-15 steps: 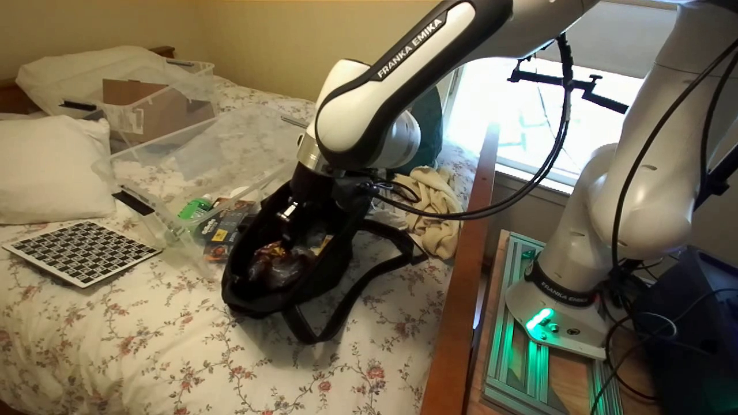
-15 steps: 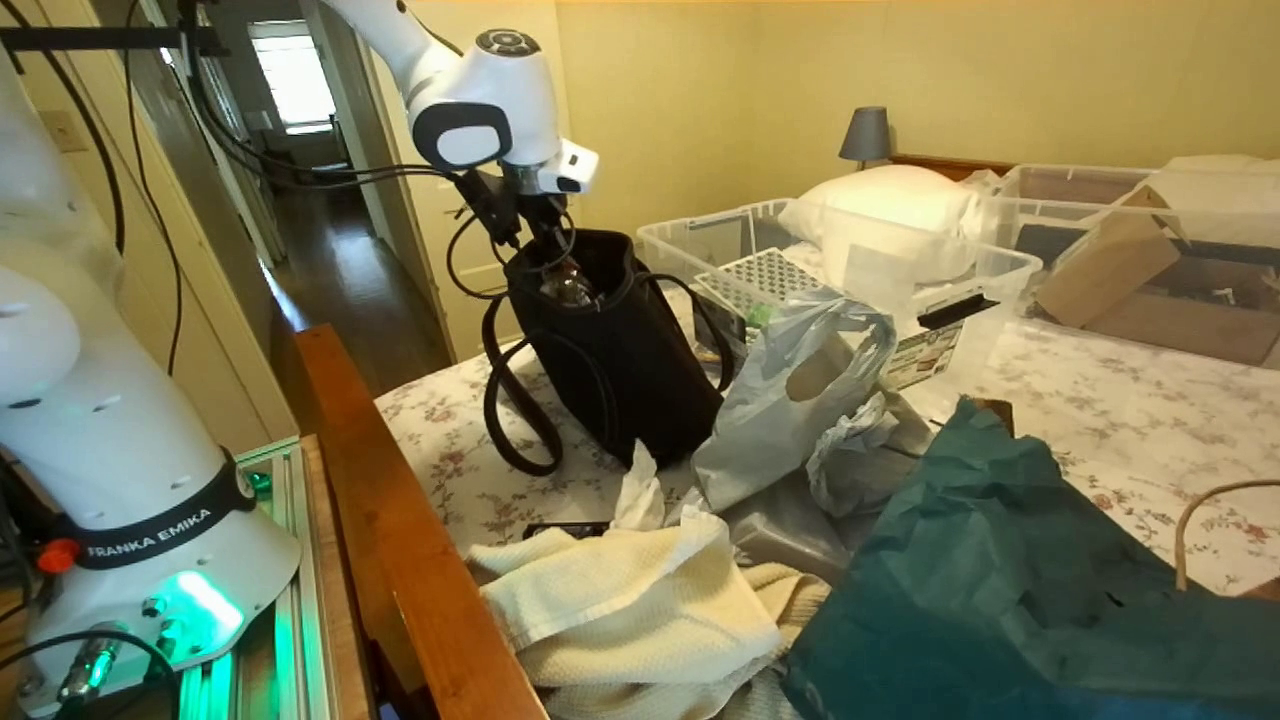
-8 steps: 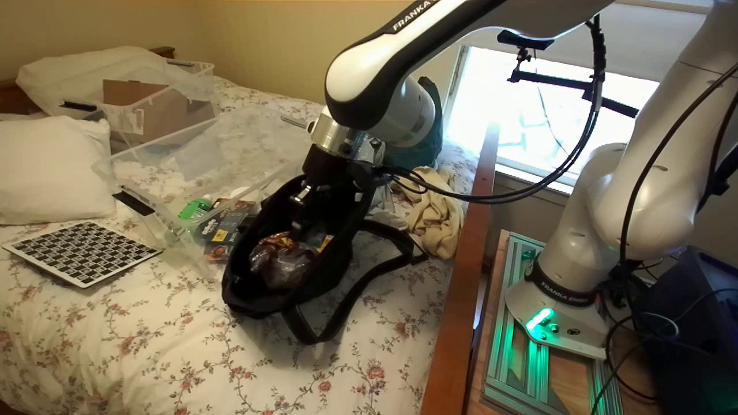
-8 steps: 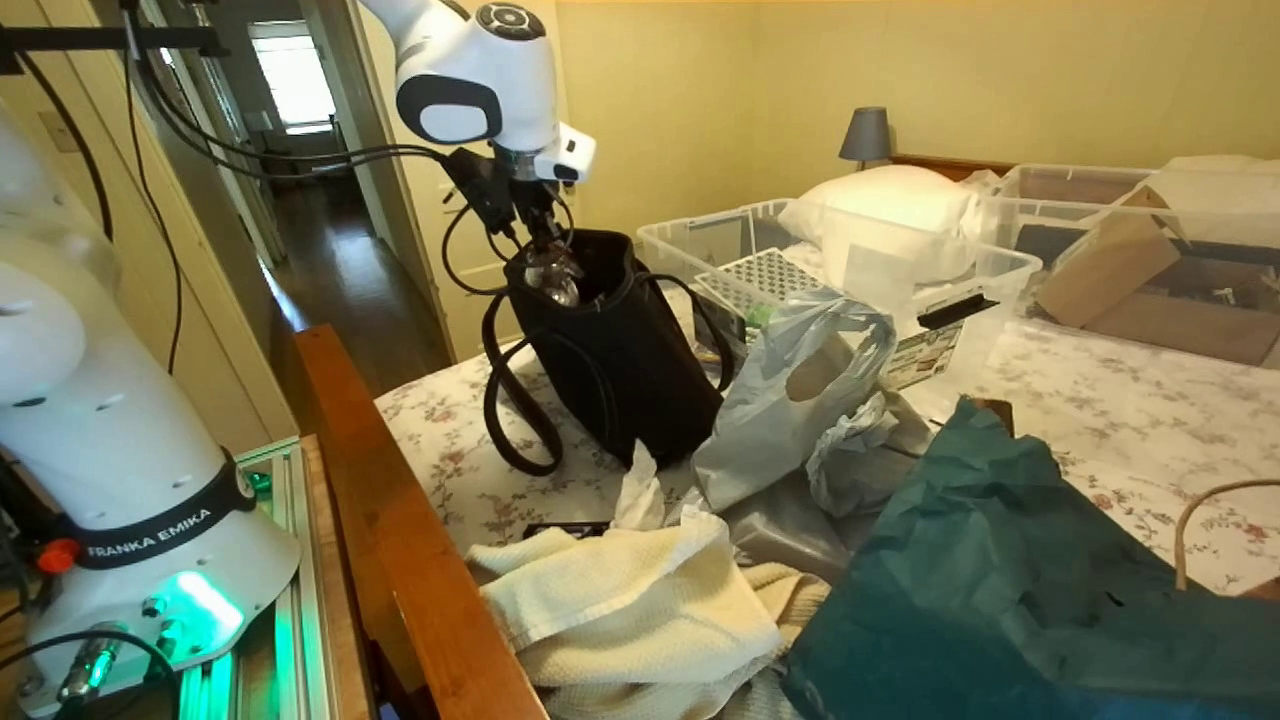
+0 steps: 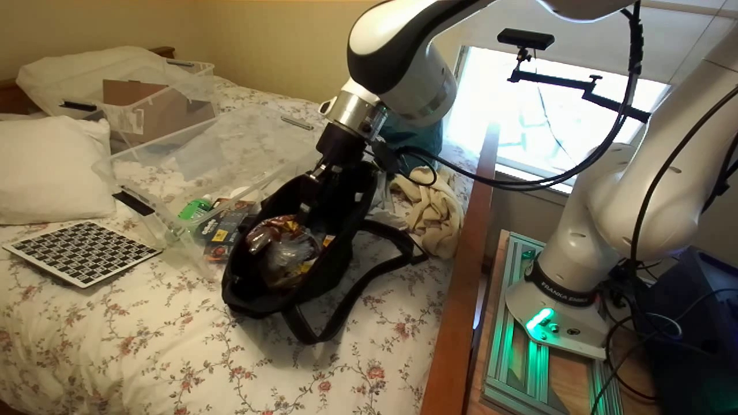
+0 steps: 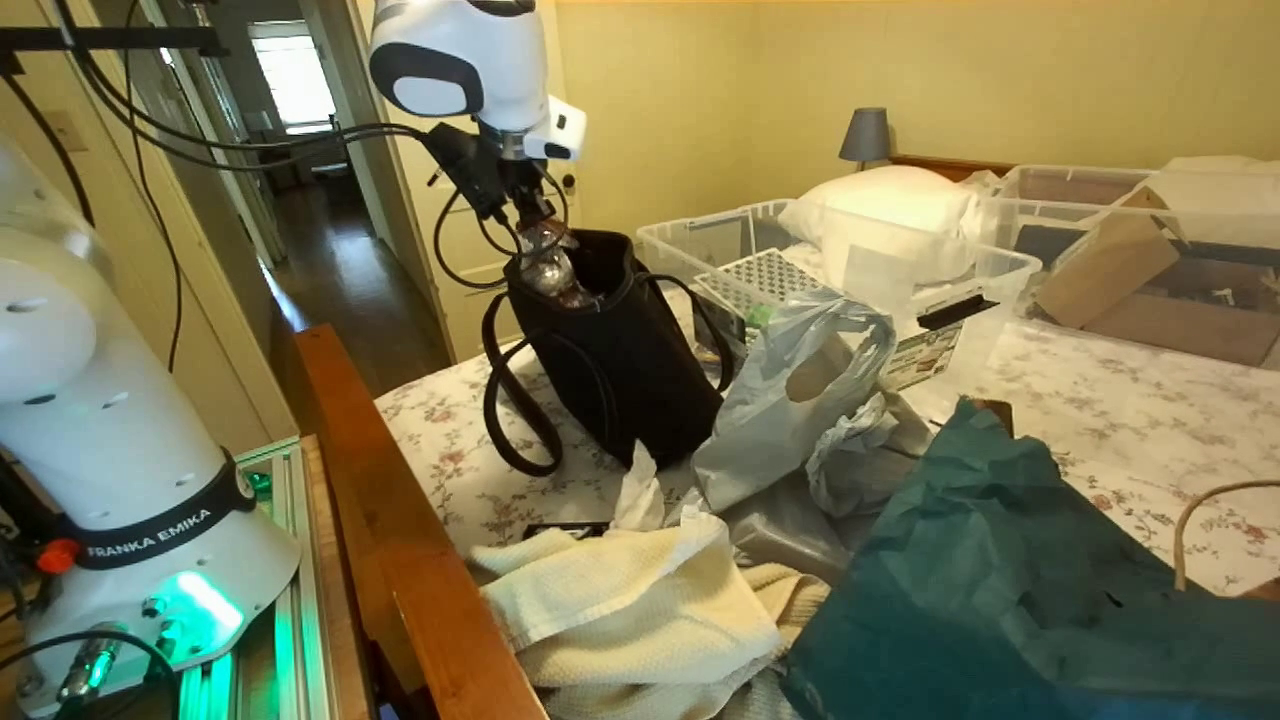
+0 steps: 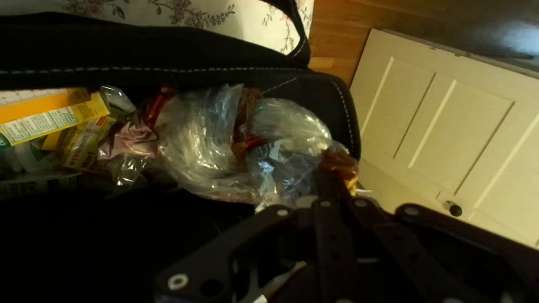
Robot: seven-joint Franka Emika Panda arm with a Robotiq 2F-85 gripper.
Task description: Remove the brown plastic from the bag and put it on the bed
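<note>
The black fabric bag [image 5: 337, 274] lies with its mouth open on the flowered bed [image 5: 173, 351]; it also shows in an exterior view [image 6: 630, 370] and in the wrist view [image 7: 177, 46]. My gripper [image 5: 304, 212] is at the mouth of the bag, its fingers together on the crumpled brown plastic [image 5: 282, 226]. In the wrist view the fingertips [image 7: 330, 183] pinch a reddish-brown end of the brown plastic [image 7: 340, 163]. The shiny, partly clear wrapper hangs from the fingers, its lower part still inside the bag [image 6: 548, 268]. Yellow packets [image 7: 54, 118] lie deeper in the bag.
Clear plastic bins [image 6: 935, 285] stand beyond the bag, with a checkered board [image 5: 83, 253] and white pillow [image 5: 55, 167] nearby. A grey plastic bag [image 6: 775, 420], cream towel [image 6: 640, 610] and teal bag [image 6: 1000, 590] lie beside it. A wooden rail [image 5: 461, 311] edges the bed.
My gripper has risen and drawn back toward the robot base, pulling the brown plastic up toward the bag's mouth. More of the wrapper shows now. The bag has stayed in place.
</note>
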